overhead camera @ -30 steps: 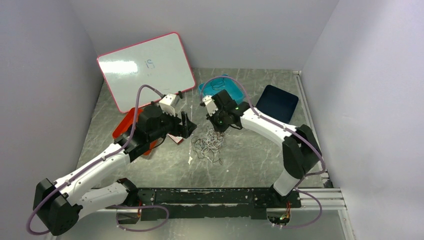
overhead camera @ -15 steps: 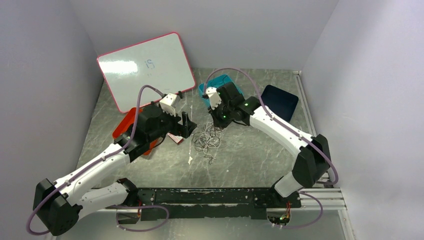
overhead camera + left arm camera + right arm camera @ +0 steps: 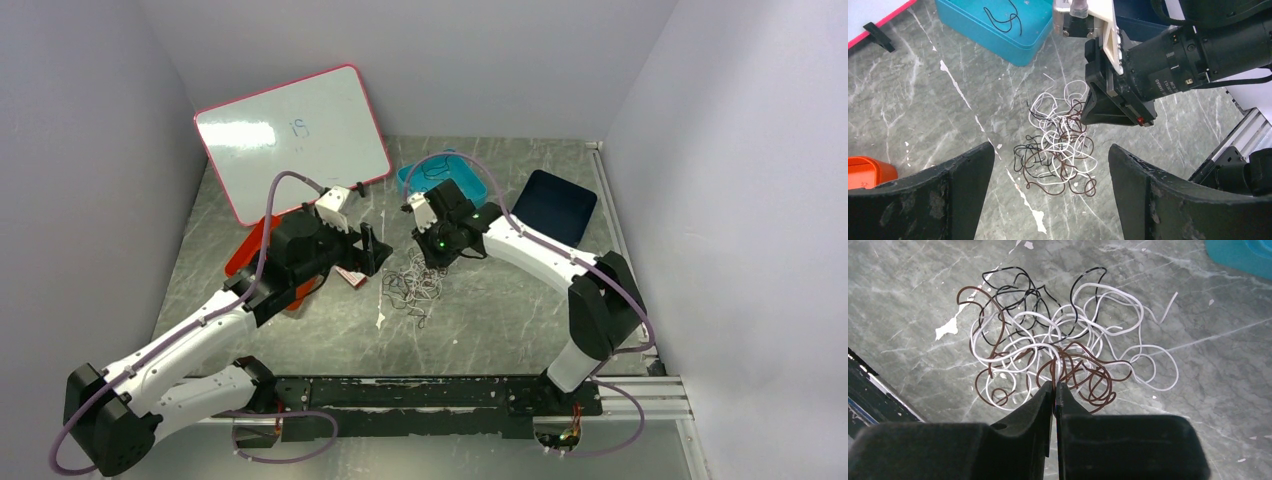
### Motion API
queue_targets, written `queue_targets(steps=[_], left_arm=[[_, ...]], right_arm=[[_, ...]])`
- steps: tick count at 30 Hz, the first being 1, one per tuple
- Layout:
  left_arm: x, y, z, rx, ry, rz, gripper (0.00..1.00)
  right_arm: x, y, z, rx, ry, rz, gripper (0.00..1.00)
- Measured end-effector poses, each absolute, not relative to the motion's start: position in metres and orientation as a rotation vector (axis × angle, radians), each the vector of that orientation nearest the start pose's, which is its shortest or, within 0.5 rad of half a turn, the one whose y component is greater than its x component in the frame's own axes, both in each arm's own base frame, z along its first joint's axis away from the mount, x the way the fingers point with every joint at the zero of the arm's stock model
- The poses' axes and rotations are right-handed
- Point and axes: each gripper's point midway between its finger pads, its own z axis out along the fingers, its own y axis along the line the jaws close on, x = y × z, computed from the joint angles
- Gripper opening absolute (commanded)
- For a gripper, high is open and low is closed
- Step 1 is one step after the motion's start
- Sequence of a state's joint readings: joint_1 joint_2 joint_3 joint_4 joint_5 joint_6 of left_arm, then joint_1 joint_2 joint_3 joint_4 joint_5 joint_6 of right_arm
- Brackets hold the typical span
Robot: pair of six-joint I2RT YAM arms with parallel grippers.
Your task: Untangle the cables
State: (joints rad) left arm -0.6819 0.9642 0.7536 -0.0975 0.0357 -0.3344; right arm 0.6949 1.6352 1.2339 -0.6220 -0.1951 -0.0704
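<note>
A tangle of thin white, black and reddish-brown cables (image 3: 415, 285) lies on the grey marbled table; it also shows in the left wrist view (image 3: 1060, 145) and the right wrist view (image 3: 1048, 347). My right gripper (image 3: 1054, 386) is shut on a reddish-brown cable (image 3: 1083, 372) at the heap's near edge; in the top view it (image 3: 437, 262) sits at the heap's upper right. My left gripper (image 3: 1050, 165) is open and empty, hovering above the heap's left side; in the top view it (image 3: 372, 250) is left of the heap.
A teal tray (image 3: 440, 180) holding one black cable (image 3: 1005, 15) stands behind the heap. A dark blue tray (image 3: 555, 205) is at the back right. An orange tray (image 3: 250, 250) lies under the left arm. A whiteboard (image 3: 290, 135) leans at the back left.
My right gripper rose and swung back over the last second, then came down again at the heap's upper right. The heap shifted slightly. The left arm has barely moved.
</note>
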Motion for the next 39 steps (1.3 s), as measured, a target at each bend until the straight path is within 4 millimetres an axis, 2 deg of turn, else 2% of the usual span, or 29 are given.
queue_targets(steps=[4,9,16,19,22,30,32,37,39], left_arm=[[0.256,-0.234,0.223,0.359,1.916,-0.723,0.88],[0.256,-0.234,0.223,0.357,1.918,-0.724,0.88],[0.256,-0.234,0.223,0.356,1.918,-0.724,0.88],[0.256,-0.234,0.223,0.356,1.918,-0.724,0.88],[0.256,-0.234,0.223,0.356,1.918,-0.725,0.88],[0.256,-0.234,0.223,0.356,1.918,-0.725,0.88],[0.256,-0.234,0.223,0.356,1.918,-0.725,0.88],[0.256,-0.234,0.223,0.356,1.918,-0.725,0.88],[0.256,-0.234,0.223,0.356,1.919,-0.724,0.88]], right_arm=[[0.271,0.266,0.099,-1.049,2.426,0.474,0.19],[0.273,0.268,0.099,-1.045,2.415,0.478,0.19],[0.272,0.267,0.097,-1.044,2.419,0.477,0.05],[0.272,0.267,0.097,-1.044,2.42,0.476,0.05],[0.272,0.267,0.097,-1.044,2.42,0.476,0.12],[0.273,0.268,0.104,-1.041,2.414,0.474,0.17],[0.274,0.269,0.108,-1.039,2.407,0.476,0.15],[0.274,0.269,0.11,-1.04,2.402,0.476,0.02],[0.274,0.269,0.11,-1.04,2.402,0.476,0.01]])
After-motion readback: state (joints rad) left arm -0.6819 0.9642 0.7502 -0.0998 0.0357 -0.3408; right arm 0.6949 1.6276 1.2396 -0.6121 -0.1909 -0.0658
